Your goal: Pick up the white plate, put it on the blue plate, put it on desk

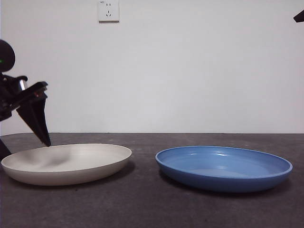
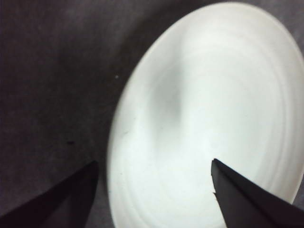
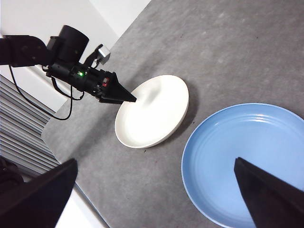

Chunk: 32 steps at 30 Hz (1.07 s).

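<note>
Left end effector hangs open astride the near rim of the white plate, not yet touching. Recommended: lower squarely, pinch the rim only, lift level. Right end effector, open, waits above the blue plate.

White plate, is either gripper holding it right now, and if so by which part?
Nothing is held. The left gripper is open, straddling the white plate's rim and starting to close; the right gripper hangs open above the blue plate.
</note>
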Available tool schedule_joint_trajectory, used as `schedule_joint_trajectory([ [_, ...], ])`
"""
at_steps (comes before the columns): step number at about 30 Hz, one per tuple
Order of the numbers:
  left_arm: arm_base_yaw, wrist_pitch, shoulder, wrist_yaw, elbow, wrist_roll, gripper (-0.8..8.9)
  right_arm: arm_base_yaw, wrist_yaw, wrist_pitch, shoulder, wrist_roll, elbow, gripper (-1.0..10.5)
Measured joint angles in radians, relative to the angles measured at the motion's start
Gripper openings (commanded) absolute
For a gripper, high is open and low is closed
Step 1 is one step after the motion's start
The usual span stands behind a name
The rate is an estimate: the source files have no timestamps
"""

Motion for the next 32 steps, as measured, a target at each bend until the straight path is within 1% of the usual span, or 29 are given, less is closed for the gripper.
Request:
schedule_joint_trajectory([
  [4, 0.000, 0.001, 0.014, 0.000, 0.000, 0.000, 2.27, 0.000, 0.000, 0.000, 0.000, 0.000, 0.000, 6.0],
  [6, 0.000, 0.002, 0.019, 0.000, 0.000, 0.000, 1.40, 0.000, 0.000, 0.000, 0.000, 0.000, 0.000, 6.0],
  [7, 0.000, 0.002, 0.022, 0.000, 0.000, 0.000, 0.82, 0.000, 0.000, 0.000, 0.000, 0.000, 0.000, 6.0],
  [9, 0.000, 0.007, 0.024, 0.000, 0.000, 0.000, 0.17, 0.000, 0.000, 0.000, 0.000, 0.000, 0.000, 6.0],
  [16, 0.000, 0.020, 0.024, -0.001, 0.001, 0.000, 0.15, 0.000, 0.000, 0.000, 0.000, 0.000, 0.000, 6.0],
  [22, -0.003, -0.064, 0.024, -0.002, 0.077, 0.000, 0.15, 0.000, 0.012, -0.014, -0.009, 0.019, 0.000, 6.0],
  [27, -0.032, -0.172, 0.024, -0.002, 0.201, 0.000, 0.15, 0.000, 0.074, -0.079, -0.037, 0.024, 0.010, 6.0],
  [32, -0.109, -0.274, 0.024, -0.003, 0.318, -0.016, 0.15, 0.000, 0.159, -0.161, -0.081, 0.021, 0.037, 6.0],
])
